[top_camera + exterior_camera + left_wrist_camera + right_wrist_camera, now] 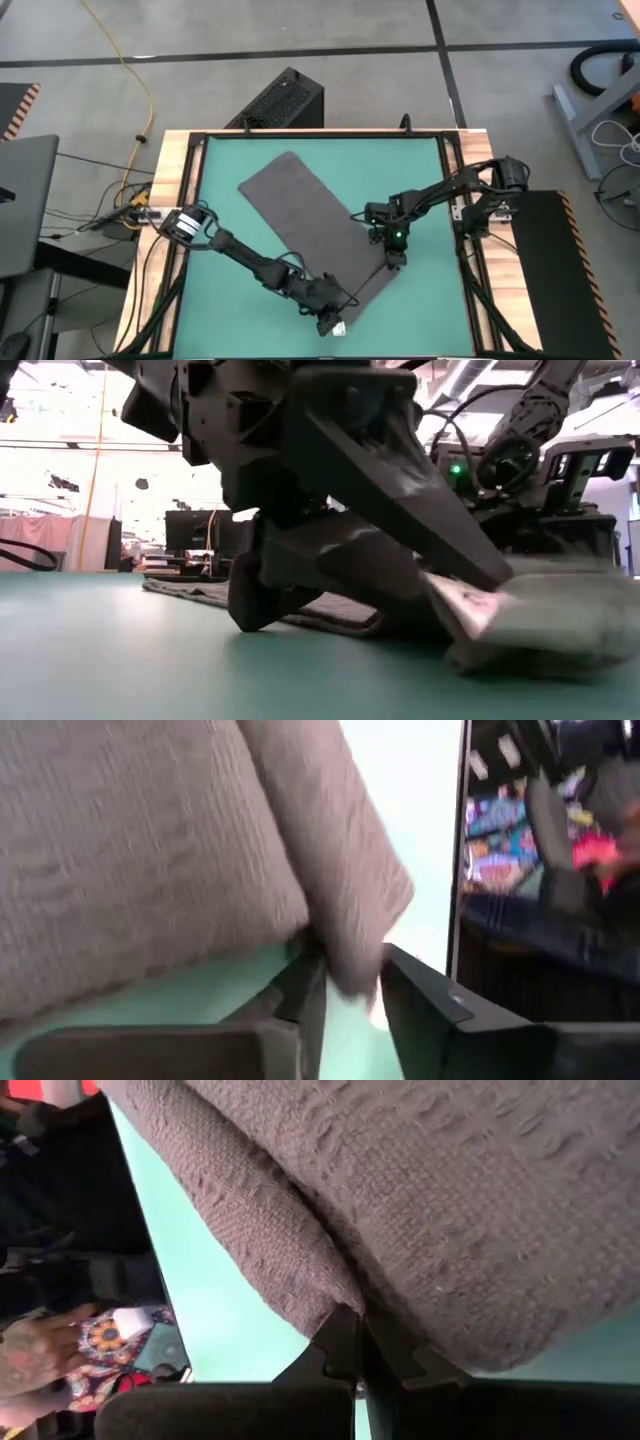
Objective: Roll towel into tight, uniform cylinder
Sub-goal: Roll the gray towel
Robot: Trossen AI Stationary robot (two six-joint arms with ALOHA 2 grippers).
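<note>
Two pincers, the left (333,322) opening and the right (392,258) shut, are each at a near corner of the flat charcoal towel (305,215); rolling has barely begun.

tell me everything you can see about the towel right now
The towel is a dark grey, textured woven cloth rectangle lying flat and diagonal on the green mat, not yet rolled. A small white tag shows at its near corner. The left gripper is opening at that corner; the right gripper is shut on the other near corner, lifting the edge slightly.
</note>
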